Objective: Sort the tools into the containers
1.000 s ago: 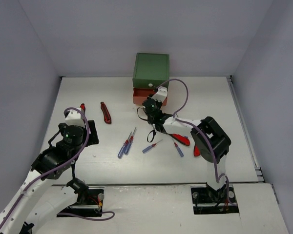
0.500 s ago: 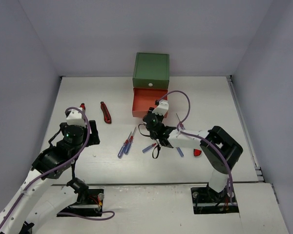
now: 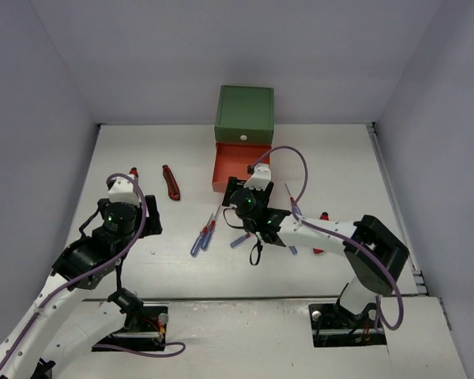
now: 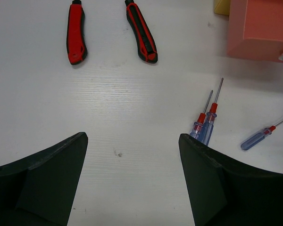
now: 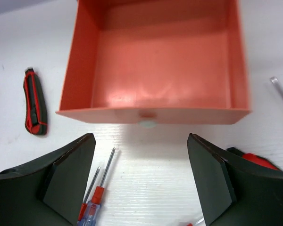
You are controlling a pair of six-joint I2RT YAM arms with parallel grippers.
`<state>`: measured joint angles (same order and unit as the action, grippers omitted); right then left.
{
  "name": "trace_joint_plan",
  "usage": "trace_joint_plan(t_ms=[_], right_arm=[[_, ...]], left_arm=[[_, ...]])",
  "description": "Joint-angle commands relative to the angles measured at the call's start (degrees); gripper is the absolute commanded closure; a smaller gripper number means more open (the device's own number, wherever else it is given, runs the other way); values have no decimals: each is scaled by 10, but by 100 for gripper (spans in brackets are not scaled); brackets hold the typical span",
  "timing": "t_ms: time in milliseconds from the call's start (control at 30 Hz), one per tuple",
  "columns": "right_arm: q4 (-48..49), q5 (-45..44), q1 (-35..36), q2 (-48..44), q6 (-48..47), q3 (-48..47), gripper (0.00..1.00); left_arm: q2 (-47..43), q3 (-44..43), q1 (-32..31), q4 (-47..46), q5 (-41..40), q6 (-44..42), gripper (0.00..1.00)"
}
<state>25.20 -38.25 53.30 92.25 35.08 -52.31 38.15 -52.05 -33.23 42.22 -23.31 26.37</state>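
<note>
The containers are stacked drawers: the green one (image 3: 244, 110) is closed on top, and the orange-red drawer (image 5: 160, 61) below it stands pulled out and empty. Its white knob (image 5: 147, 123) lies just beyond my right gripper (image 5: 140, 141), which is open and touches nothing. A yellow corner (image 4: 221, 5) shows beside the stack. The tools lie on the table: two chunky red-handled ones (image 4: 76, 33) (image 4: 141, 30), a pair of thin screwdrivers (image 4: 205, 125) and a single blue one (image 4: 262, 135). My left gripper (image 4: 132, 136) hangs open over bare table near the pair.
A red-handled tool (image 3: 320, 237) and a blue screwdriver (image 3: 289, 244) lie partly under the right arm. A thin metal shaft (image 5: 280, 92) lies right of the drawer. Grey walls enclose the white table (image 3: 142, 150) on three sides.
The right gripper drew the orange-red drawer out toward the front by its knob, then opened and let go. The left arm has not moved.
</note>
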Motion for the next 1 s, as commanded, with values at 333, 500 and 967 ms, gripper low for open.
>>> trace_joint_plan(t_ms=[333, 500, 967], right_arm=[[-247, -22, -206, -286, 99, 118, 23], [-282, 77, -313, -284, 125, 158, 23], [-284, 142, -358, -203, 162, 209, 23]], left_arm=[[61, -66, 7, -22, 25, -19, 25], [79, -71, 8, -24, 32, -23, 25], [112, -66, 8, -29, 57, -25, 25]])
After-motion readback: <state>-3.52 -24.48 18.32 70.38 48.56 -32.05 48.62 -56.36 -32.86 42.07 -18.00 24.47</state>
